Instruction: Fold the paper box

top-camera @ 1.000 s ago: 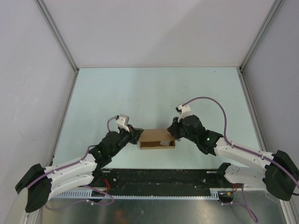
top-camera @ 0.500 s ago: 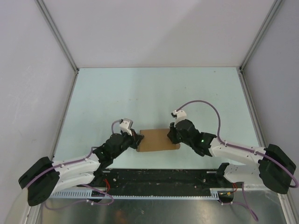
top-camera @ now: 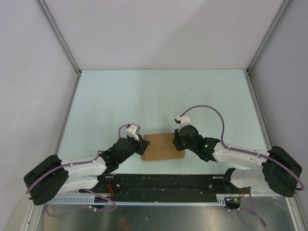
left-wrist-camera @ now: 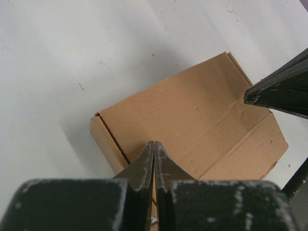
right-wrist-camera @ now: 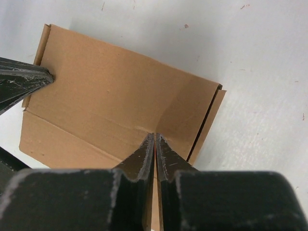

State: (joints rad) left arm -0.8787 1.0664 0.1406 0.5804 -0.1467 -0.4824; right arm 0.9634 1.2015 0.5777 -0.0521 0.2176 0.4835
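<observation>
Paper box (top-camera: 163,147) on the pale table (top-camera: 159,96), lower centre of the overhead frame, lying with its broad tan face upward, just above the black mounting rail (top-camera: 163,184). The left gripper (top-camera: 143,146) meets the box at its left edge and the right gripper (top-camera: 177,143) at its upper right part, so the box sits between the two.

Left wrist view: the box (left-wrist-camera: 192,115) lies on a slant across the middle of the frame. A crease crosses its top panel toward the lower right, where a flap with a clipped corner lies flat. At the left a narrow side wall shows, parted from the top panel by a dark slit. The left gripper (left-wrist-camera: 154,144) has its two fingers pressed together with nothing seen between them — tips down on the top panel. A dark finger (left-wrist-camera: 279,89) of the right gripper enters from the right edge of the frame and reaches the box's far corner.

Right wrist view: the box (right-wrist-camera: 110,96) fills the left and centre. The right gripper (right-wrist-camera: 154,136) likewise has its fingers together, tips on the top panel beside the slit at the box's right end. A finger (right-wrist-camera: 21,82) of the left gripper reaches the box's upper left edge; whether it presses there cannot be told.
</observation>
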